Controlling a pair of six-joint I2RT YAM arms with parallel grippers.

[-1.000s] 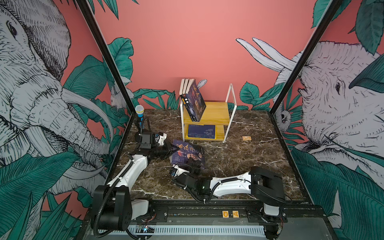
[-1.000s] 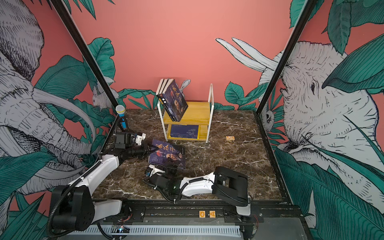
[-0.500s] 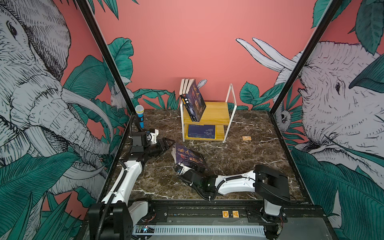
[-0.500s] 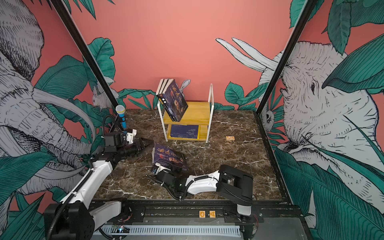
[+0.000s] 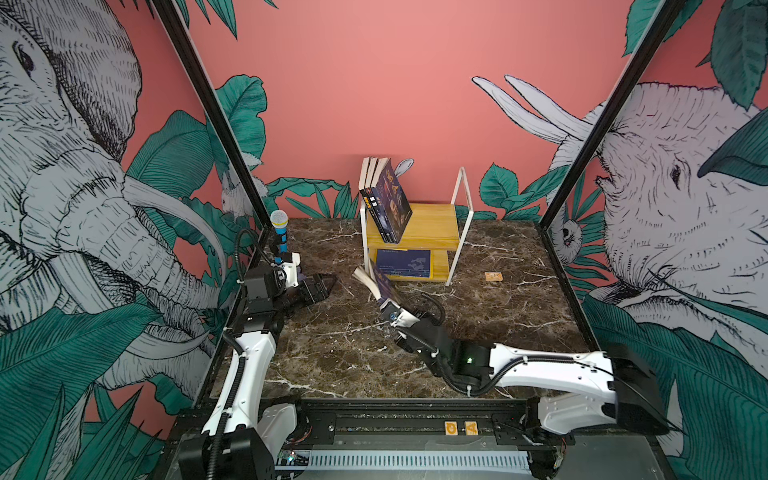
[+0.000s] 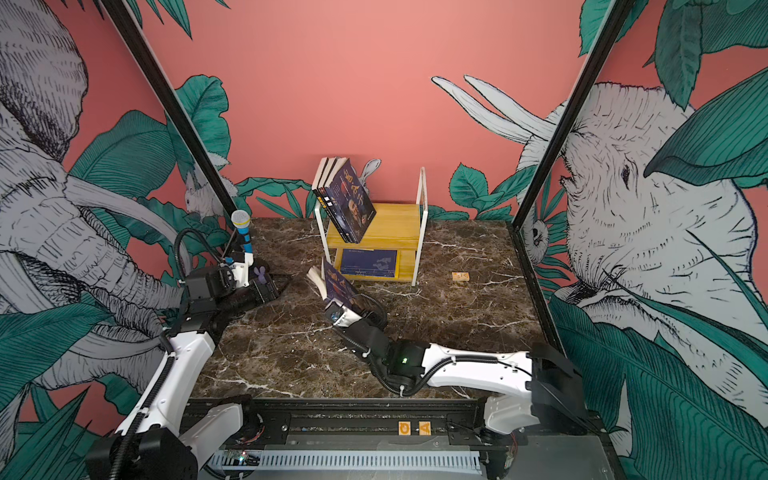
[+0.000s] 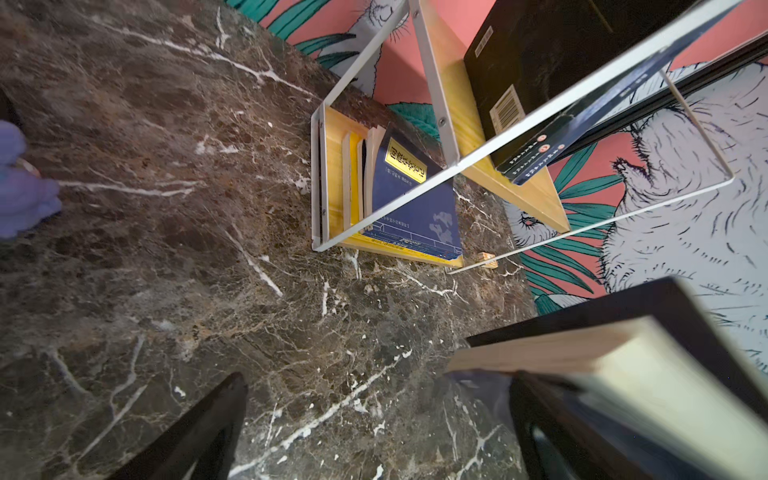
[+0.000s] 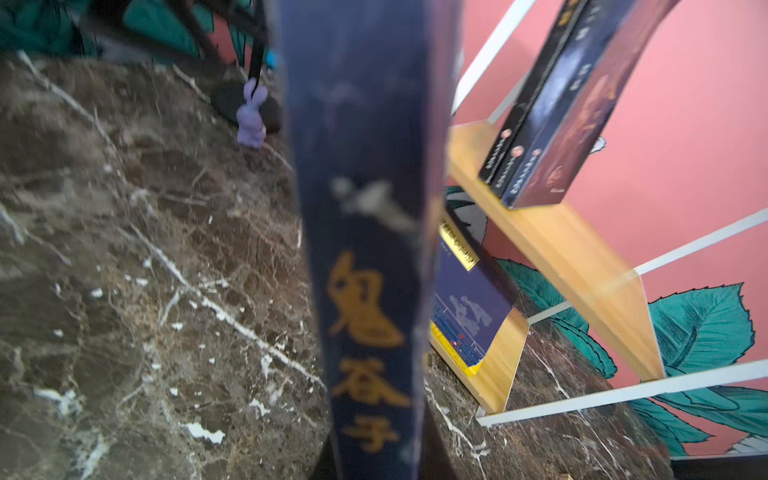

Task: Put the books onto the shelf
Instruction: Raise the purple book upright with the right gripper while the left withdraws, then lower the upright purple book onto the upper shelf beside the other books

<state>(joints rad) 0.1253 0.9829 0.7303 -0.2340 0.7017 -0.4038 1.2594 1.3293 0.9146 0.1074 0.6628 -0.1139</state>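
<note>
The right gripper (image 5: 385, 305), clamped on the lower end of a navy book (image 5: 379, 280) tilted just before the shelf (image 5: 440, 264), should lift it above the upper board (image 5: 434, 226) and stand it beside the three leaning books (image 5: 388, 199), while the left gripper (image 5: 326, 286) hangs open.

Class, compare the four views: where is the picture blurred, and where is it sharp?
Right wrist view: the held book looms close, soft and smeared, and the shelf edges streak. Left wrist view: the marble table and shelf are crisp; only the held book's page edge is blurred. Both top views: sharp, evenly lit.
</note>
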